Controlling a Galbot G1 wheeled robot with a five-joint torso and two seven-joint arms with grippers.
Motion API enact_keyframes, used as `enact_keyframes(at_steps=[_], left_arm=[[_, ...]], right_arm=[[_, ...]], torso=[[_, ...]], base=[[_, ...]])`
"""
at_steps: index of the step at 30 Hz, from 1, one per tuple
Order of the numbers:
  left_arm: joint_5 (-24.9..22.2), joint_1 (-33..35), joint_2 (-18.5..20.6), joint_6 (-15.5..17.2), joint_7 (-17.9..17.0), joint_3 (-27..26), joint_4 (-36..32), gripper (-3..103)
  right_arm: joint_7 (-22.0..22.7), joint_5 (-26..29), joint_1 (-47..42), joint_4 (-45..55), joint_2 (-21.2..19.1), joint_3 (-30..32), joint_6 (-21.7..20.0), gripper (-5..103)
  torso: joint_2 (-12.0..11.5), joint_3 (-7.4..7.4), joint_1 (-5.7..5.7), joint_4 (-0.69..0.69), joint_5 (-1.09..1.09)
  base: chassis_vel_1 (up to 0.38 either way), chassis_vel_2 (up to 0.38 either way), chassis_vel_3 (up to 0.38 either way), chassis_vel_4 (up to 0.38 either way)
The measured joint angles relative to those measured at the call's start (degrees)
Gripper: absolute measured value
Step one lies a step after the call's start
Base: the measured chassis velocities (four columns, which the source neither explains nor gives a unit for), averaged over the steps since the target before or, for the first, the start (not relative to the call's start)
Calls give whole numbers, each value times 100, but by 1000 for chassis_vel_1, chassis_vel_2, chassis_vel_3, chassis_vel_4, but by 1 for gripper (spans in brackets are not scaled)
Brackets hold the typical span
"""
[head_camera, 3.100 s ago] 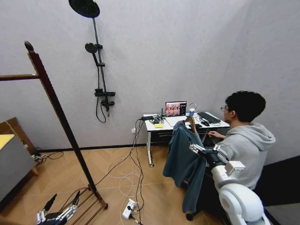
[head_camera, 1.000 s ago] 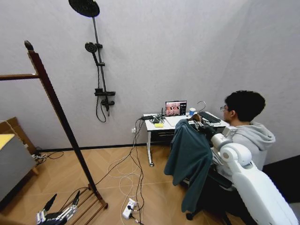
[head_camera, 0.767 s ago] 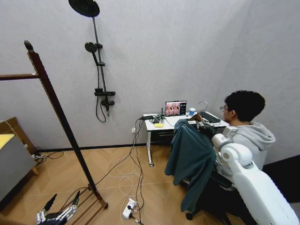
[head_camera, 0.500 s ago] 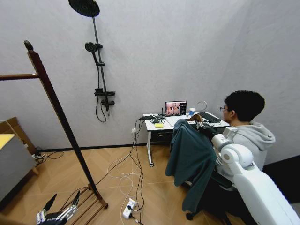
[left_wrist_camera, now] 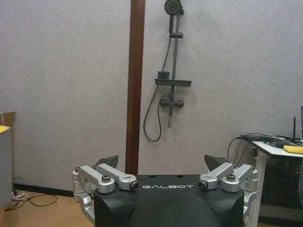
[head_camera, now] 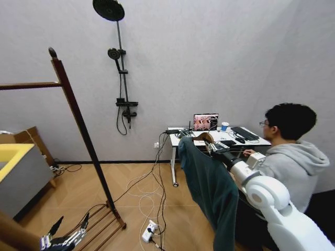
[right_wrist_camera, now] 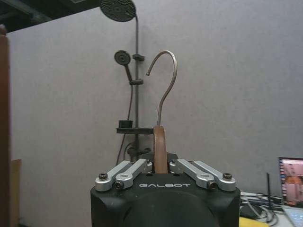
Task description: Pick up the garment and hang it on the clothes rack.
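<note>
Garment point(head_camera: 207, 180) hangs from its hanger, which the right claw point(right_wrist_camera: 161, 166) grips at the wooden neck point(right_wrist_camera: 160, 149), fingers closed against both sides just below the metal hook point(right_wrist_camera: 163, 87). In the head view the right claw point(head_camera: 210, 147) is extended forward at about surface height, with the cloth draped from the hanger and falling toward the floor, clear of it as far as can be seen.

Handling judgement: the fabric is soft and limp and will swing with any arm motion; the wooden hanger is the only stiff part. The hold at the neck is the sound one, since it leaves the hook free and upright for the bar. Load appears light. The cloth could slide off a tilted hanger.

Rack point(head_camera: 78, 123) stands well apart to the left, its top bar point(head_camera: 26, 85) high.

Left claw point(left_wrist_camera: 163, 168) is parked low by the rack's base, fingers spread wide, holding nothing.
</note>
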Motion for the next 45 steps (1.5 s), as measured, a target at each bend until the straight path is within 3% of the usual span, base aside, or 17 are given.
enact_keyframes(at_steps=[9, 20, 45], left_arm=[[0, 0, 0, 0, 0, 0, 0, 100], [0, 0, 0, 0, 0, 0, 0, 100], [0, 0, 0, 0, 0, 0, 0, 100]], right_arm=[[-22, -29, -298, 329, 22, 16, -69, 10], [-450, -535, -518, 432, 154, 48, -21, 10], [-635, -770, -509, 323, 214, -42, 45, 10]], torso=[[0, 0, -1, 1, 1], [0, 0, -1, 1, 0], [-2, 2, 3, 2, 4]], base=[[108, 103, 113, 102], [131, 118, 129, 136], [70, 187, 182, 68]])
